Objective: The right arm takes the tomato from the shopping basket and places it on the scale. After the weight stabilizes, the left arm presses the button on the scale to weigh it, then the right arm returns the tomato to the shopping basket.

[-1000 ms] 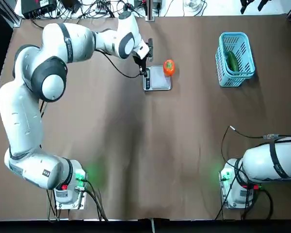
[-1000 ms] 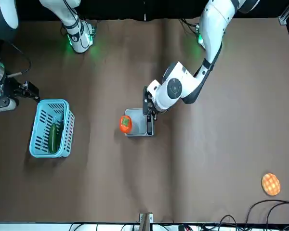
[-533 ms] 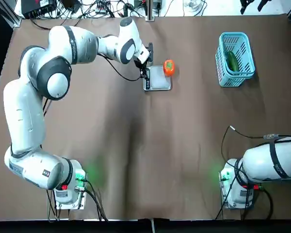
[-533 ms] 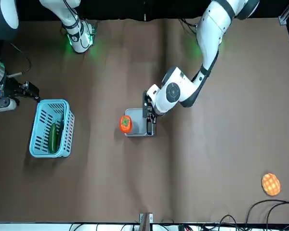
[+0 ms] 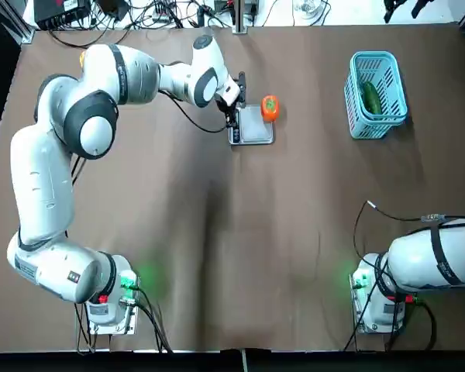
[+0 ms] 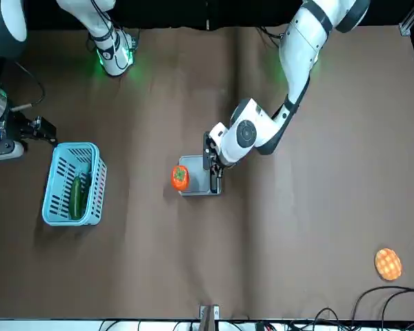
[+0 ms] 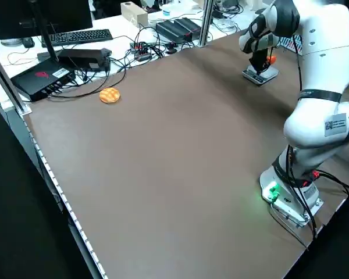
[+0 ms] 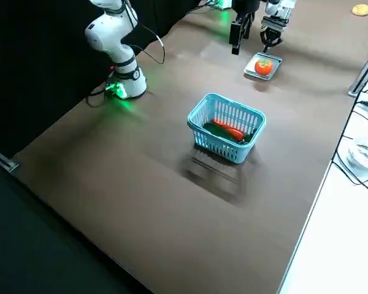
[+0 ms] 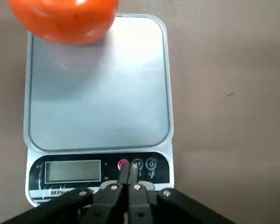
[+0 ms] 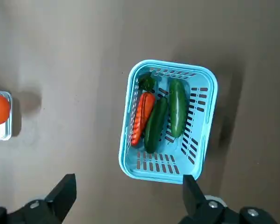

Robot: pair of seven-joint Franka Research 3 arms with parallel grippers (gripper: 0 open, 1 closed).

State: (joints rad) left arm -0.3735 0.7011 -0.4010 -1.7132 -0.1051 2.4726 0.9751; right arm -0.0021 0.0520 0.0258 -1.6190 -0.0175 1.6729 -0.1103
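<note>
The orange-red tomato (image 5: 270, 108) (image 9: 65, 18) rests on the far corner of the scale (image 5: 256, 128) (image 9: 98, 88), partly over its edge. My left gripper (image 5: 234, 114) (image 9: 129, 176) is shut, with its tips down on the scale's dark strip at the small buttons, next to the red button (image 9: 123, 164). The light-blue shopping basket (image 5: 368, 128) (image 10: 158, 165) stands at the far right, away from the scale. High above the basket, my right gripper (image 10: 128, 186) hangs open and holds nothing. The right arm's base (image 5: 418, 263) is at the near right.
In the basket lie green cucumbers (image 10: 177, 112) and an orange-red carrot (image 10: 141, 116). A yellow-orange waffle disc (image 6: 388, 263) (image 7: 109, 95) lies at the far left of the table. Cables, boxes and a keyboard (image 7: 75, 36) crowd the desk beyond the far edge.
The left arm's elbow and upper links have swung slightly to the right. Its gripper tips have come down onto the scale's strip. Tomato, basket and right arm have not moved.
</note>
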